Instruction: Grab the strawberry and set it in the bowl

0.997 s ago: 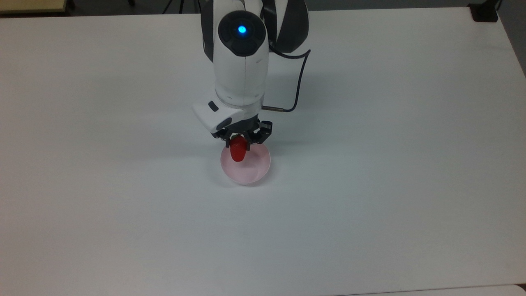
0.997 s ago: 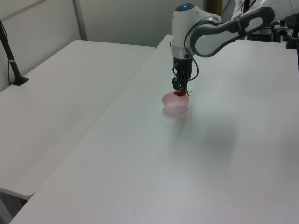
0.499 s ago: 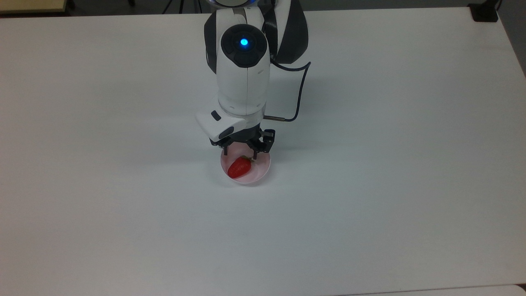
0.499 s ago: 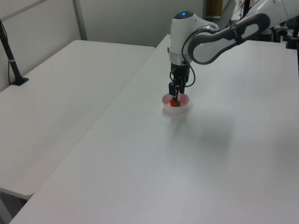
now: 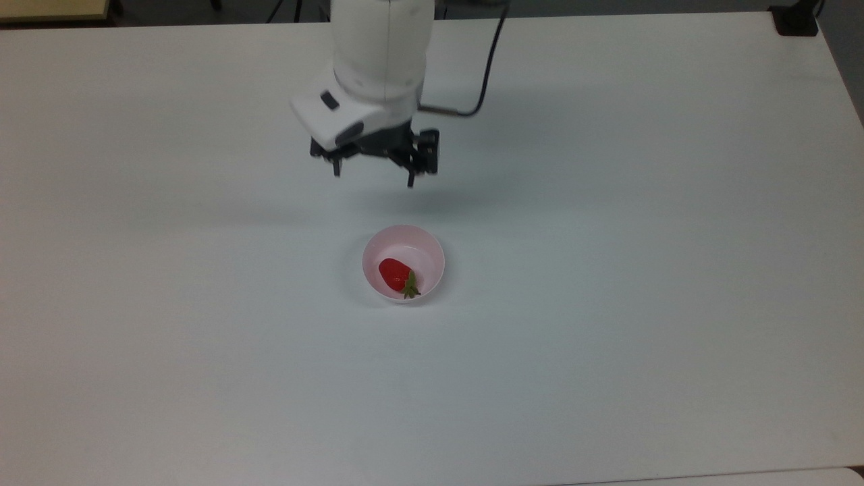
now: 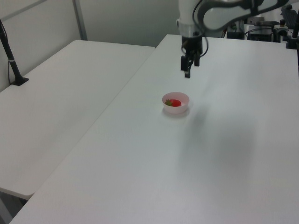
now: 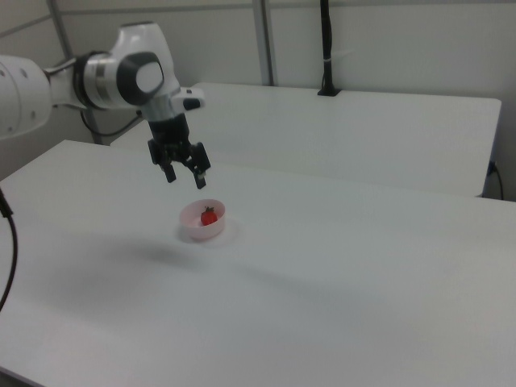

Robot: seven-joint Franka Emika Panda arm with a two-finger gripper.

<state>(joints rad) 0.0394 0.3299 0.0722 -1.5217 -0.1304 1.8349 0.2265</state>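
Observation:
The red strawberry lies on its side inside the pale pink bowl, green cap toward the top view's bottom right. It also shows in the bowl as a red spot, the strawberry, and in the right view as the strawberry in the bowl. My gripper hangs open and empty well above the table, higher in the top view than the bowl. In the left view the gripper is above and behind the bowl; in the right view the gripper is above the bowl's left side.
The bowl stands alone on a wide white table. A second white table adjoins it on the left view's left. A black post stands on that table. A dark cable trails from the arm.
The gripper let go of the strawberry, which dropped into the bowl and rolled over. The open gripper then rose and drew back from the bowl.

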